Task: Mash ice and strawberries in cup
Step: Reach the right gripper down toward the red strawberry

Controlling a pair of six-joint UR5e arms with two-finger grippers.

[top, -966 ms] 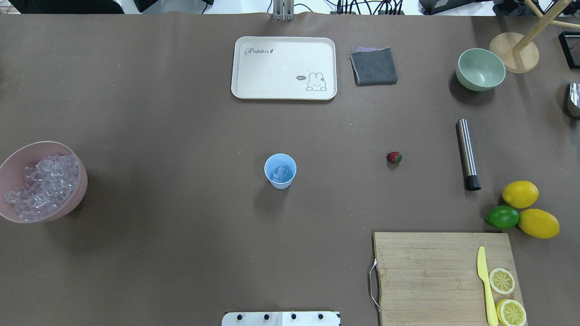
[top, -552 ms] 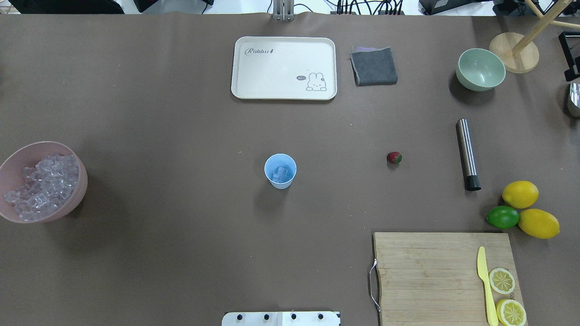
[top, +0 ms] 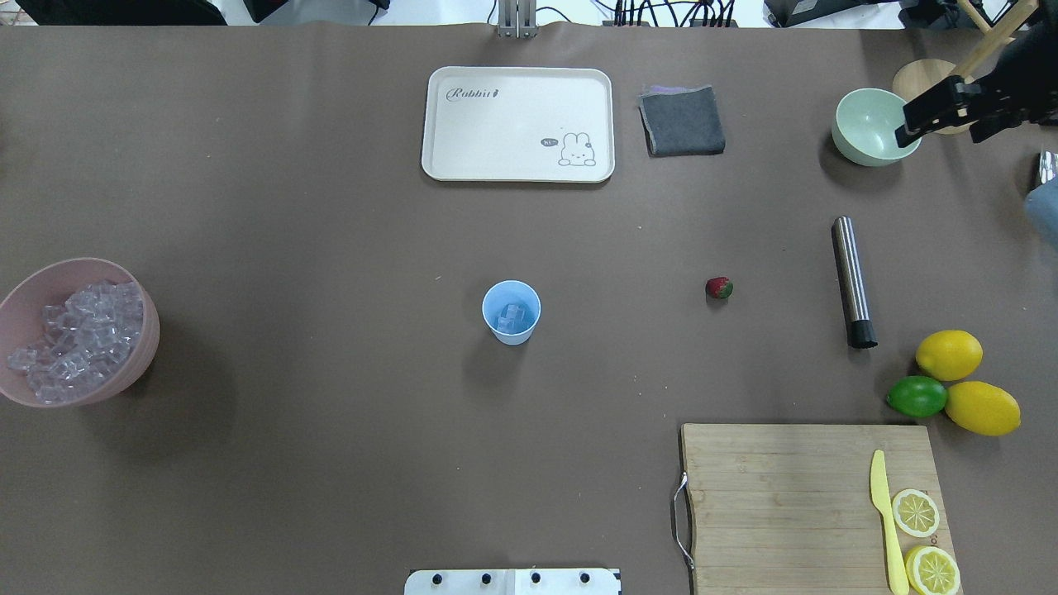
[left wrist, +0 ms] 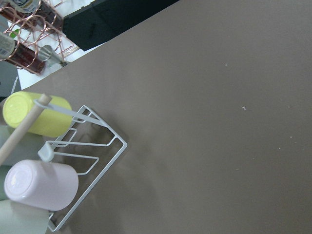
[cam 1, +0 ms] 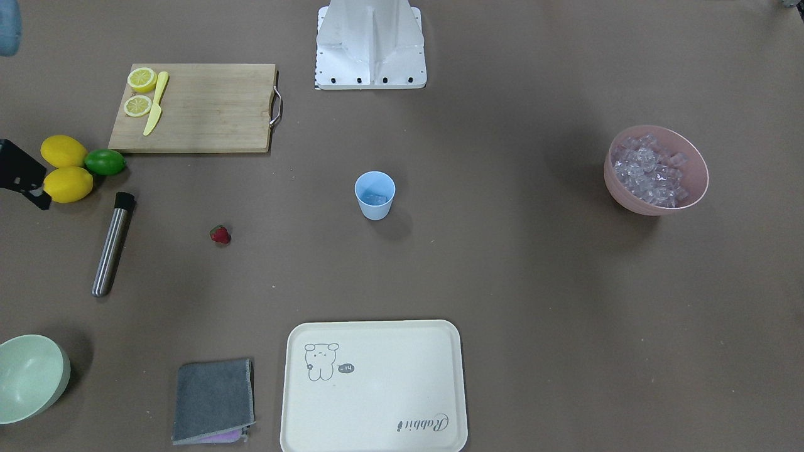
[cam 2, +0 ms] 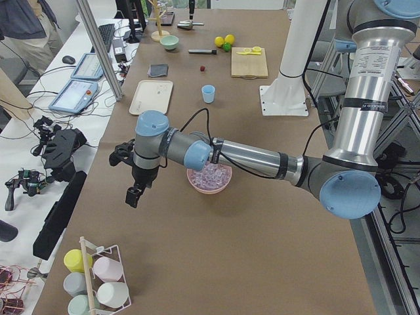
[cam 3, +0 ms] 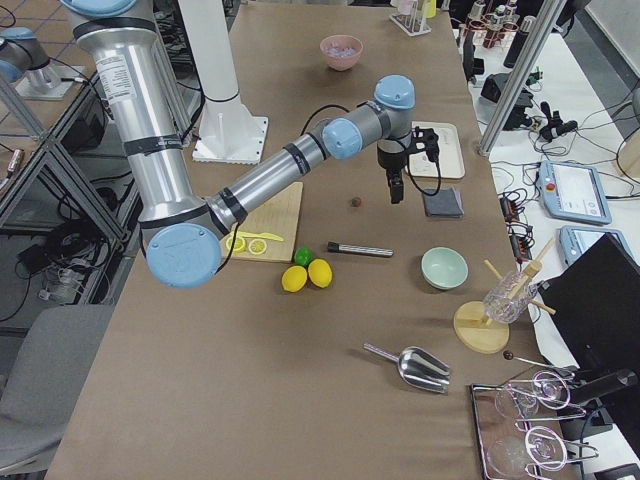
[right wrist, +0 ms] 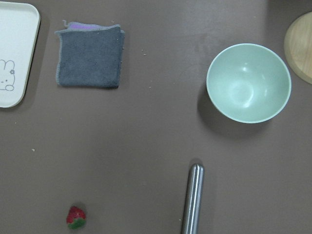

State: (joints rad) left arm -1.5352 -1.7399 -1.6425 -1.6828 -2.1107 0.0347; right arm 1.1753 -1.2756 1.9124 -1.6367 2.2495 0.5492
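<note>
Currently the cup (top: 512, 312) stands upright at mid-table with a few pieces of ice (top: 513, 315) inside. The strawberry (top: 719, 287) lies on the bare table, well apart from the cup, between it and the steel rod (top: 851, 281). Loading is therefore judged half done, and mashing has not begun.

**Gripper state**
- Right gripper (top: 942, 132): hovers over the far right of the table, above the rim of the green bowl (top: 843, 107). Its fingers appear spread apart, with nothing between them.
- Left gripper (cam 2: 133, 197): hangs above the table end, beyond the pink bowl (cam 2: 209, 187) and well apart from the cup. Its fingers are open, with nothing between them.

**Likely next step**
Bring the right gripper to the strawberry, pinch it and carry it to the cup.

**Hazards**
1. The strawberry is small and rounded. An off-centre pinch may roll it away or squeeze it out sideways.
2. The cup looks light and tapers to a narrow base. A release from a gripper off-centre over the rim, or a nudge to the rim, may tip it and spill the ice.
3. The rod lies flat on the table. A shallow grasp may skid over it.
4. Hard ice may deflect the rod during mashing. With no gripper steadying the cup, side load may topple it.
</note>
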